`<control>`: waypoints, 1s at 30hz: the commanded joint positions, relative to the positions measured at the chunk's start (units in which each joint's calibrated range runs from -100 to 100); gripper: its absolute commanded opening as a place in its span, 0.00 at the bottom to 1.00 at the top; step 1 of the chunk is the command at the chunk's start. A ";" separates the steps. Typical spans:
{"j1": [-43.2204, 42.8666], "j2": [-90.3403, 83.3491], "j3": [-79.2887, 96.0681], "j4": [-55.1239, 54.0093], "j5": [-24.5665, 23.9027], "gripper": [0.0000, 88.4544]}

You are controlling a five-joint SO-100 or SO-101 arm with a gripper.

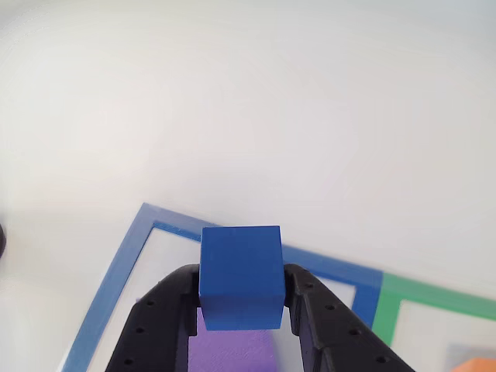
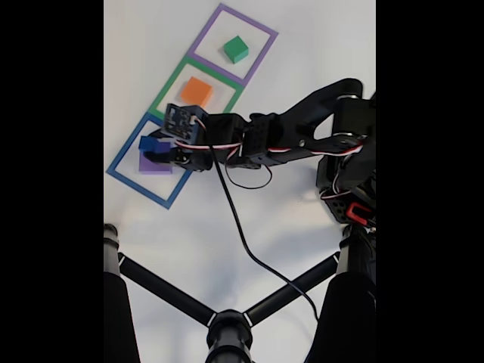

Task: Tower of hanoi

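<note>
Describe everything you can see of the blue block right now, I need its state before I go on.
The blue block is a small cube, matte and foam-like, with crisp edges and no visible marks. It sits level, clamped on two opposite sides between the black fingers of the gripper. In the fixed view it sits over the purple block, inside the blue tape square. Whether it rests on the purple block or hangs above it cannot be told.

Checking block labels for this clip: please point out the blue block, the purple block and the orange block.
blue block (image 1: 240, 275): the other view, front face, held between the gripper fingers.
purple block (image 2: 153, 164): fixed view, top face, inside the blue tape outline.
orange block (image 2: 197, 91): fixed view, top face.
</note>
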 commanded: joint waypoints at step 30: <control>32.58 -28.76 -69.13 113.83 -20.22 0.05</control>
